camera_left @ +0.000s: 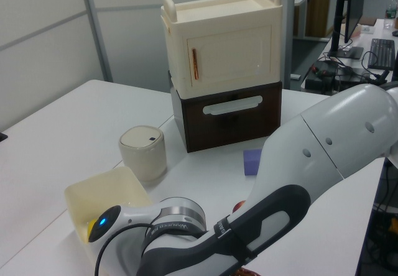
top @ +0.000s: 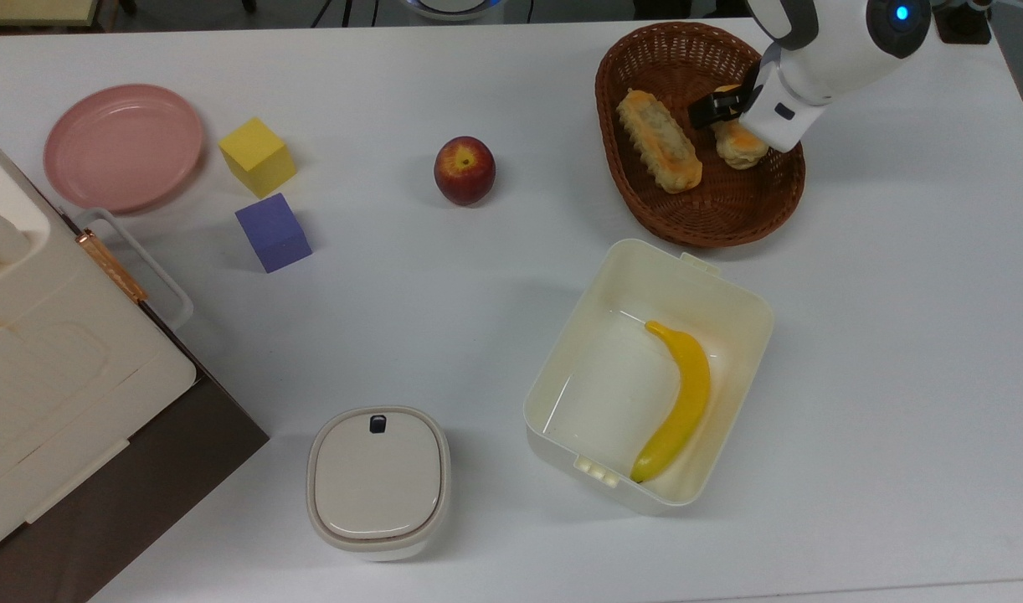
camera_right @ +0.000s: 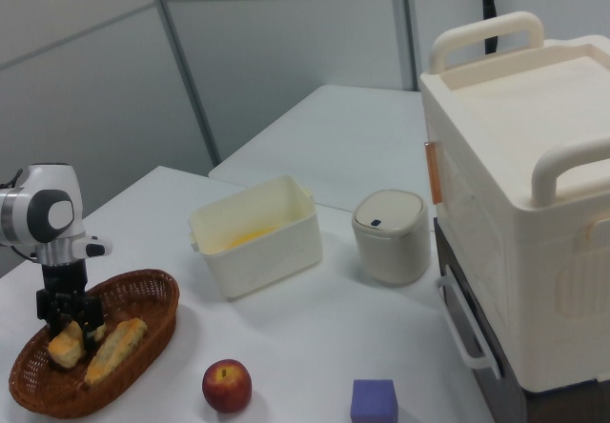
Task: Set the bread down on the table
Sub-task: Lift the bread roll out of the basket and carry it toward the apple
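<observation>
Your gripper (top: 723,113) is just starting to close around the bread (top: 739,144) inside the wicker basket (top: 706,209). In the top view the basket sits at two o'clock on the table (top: 444,276), the longer loaf (top: 658,153) just beside the bread.

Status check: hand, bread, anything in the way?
Hand down on the bread, grip unconfirmed. Bread in the basket, beside the long loaf. Table open nearby.
</observation>
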Controlling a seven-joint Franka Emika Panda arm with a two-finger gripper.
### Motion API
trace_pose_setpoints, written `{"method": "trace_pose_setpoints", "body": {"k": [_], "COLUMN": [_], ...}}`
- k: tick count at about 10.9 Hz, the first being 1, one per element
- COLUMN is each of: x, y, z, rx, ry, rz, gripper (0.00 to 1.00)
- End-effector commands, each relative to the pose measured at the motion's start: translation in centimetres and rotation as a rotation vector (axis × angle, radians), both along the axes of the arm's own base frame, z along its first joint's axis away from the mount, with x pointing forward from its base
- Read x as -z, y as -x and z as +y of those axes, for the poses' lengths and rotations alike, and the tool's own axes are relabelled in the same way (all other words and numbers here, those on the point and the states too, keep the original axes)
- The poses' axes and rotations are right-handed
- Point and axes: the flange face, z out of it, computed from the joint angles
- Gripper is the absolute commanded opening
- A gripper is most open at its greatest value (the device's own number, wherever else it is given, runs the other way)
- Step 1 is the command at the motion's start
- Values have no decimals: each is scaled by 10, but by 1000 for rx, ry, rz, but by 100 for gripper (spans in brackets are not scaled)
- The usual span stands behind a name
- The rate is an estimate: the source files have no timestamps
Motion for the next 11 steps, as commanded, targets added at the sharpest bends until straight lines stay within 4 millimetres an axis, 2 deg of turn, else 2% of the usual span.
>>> {"method": "trace_pose_setpoints", "body": {"k": [1,2,4,6,8,9,11], "x": [4,-2,-24,-70,-104,-114,-121], "y": [-5,-4,-2,-4,-20,-32,-58], "z": [-3,-4,-9,-27,-63,-88,-134], "rx": [13,12,12,24,70,101,117], "ry": [-6,-8,1,-17,-17,-24,-21], "rz": [-18,-19,-4,-12,-2,-5,-32], "gripper": [35,27,27,27,27,27,27]}}
